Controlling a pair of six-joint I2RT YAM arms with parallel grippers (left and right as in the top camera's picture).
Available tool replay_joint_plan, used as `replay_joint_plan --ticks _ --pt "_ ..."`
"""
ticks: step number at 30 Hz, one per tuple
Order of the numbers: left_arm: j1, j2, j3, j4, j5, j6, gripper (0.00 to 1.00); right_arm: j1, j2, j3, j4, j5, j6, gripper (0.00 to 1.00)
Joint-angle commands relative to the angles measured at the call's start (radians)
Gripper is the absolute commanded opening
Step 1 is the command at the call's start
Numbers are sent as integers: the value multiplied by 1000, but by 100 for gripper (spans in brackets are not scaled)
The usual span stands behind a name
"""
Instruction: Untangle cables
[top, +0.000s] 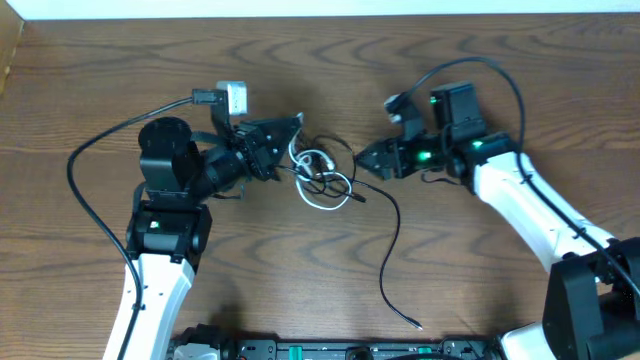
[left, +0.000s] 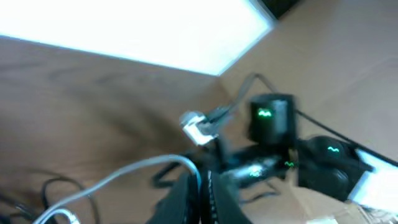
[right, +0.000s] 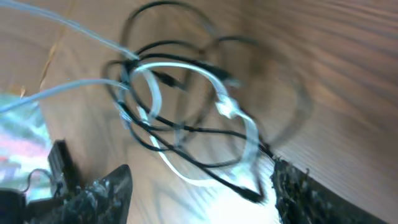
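Though tangled — cables (right: 225, 107) amid fingers (right: 106, 193) — wooden table (top: 300, 270).

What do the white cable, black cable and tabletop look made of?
white cable: probably smooth plastic jacket, bright sheen.
black cable: plastic or rubber jacket, duller, lies in limp curves.
table: wood or wood-look laminate, brown grain pattern; cannot tell which.

hands (top: 290, 148) (top: 364, 160): 2 | white cable (top: 322, 158): 1 | black cable (top: 393, 250): 1 or more
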Motion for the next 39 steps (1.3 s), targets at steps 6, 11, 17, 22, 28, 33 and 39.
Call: replay_joint_plan --ticks 6,11,17,22,28,33,39 --pt "-180 -8 14 172 109 -2 8 161 -8 4 80 246 -18 72" --pt "-219 -7 23 156 2 -129 7 206 -8 4 80 329 -18 69" --pt "-219 3 142 88 -6 -204 7 216 0 3 84 408 42 57" --pt "-219 4 208 88 -6 -283 7 216 29 2 85 467 107 57" --pt "-219 9 216 0 -42 -199 7 215 61 2 71 525 107 28" --pt "-219 47 215 -406 -405 46 7 198 60 2 18 666 160 1" --pt "-219 211 215 -602 -592 80 27 132 60 2 -56 686 226 1"
